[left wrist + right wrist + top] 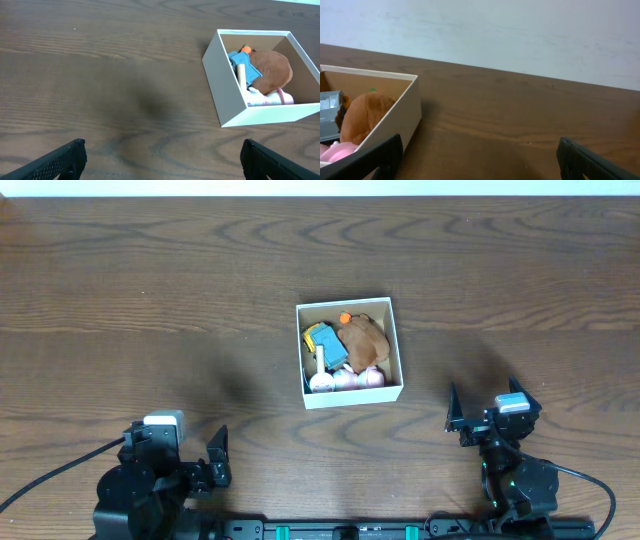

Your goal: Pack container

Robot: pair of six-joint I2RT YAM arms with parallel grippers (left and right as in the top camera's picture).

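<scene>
The container (399,352), a square shallow box with white walls and a brown inside, stands near the middle of the table. It holds a brown plush toy (364,340), a blue toy (326,343) and pink and white toys (345,379). It also shows in the left wrist view (227,85) and the right wrist view (395,122). My left gripper (200,465) is open and empty at the front left, well away from the box. My right gripper (494,412) is open and empty at the front right of the box.
The wooden table (150,300) spreads around the box. A pale wall (520,35) rises behind the table's far edge. The arm bases sit along the front edge.
</scene>
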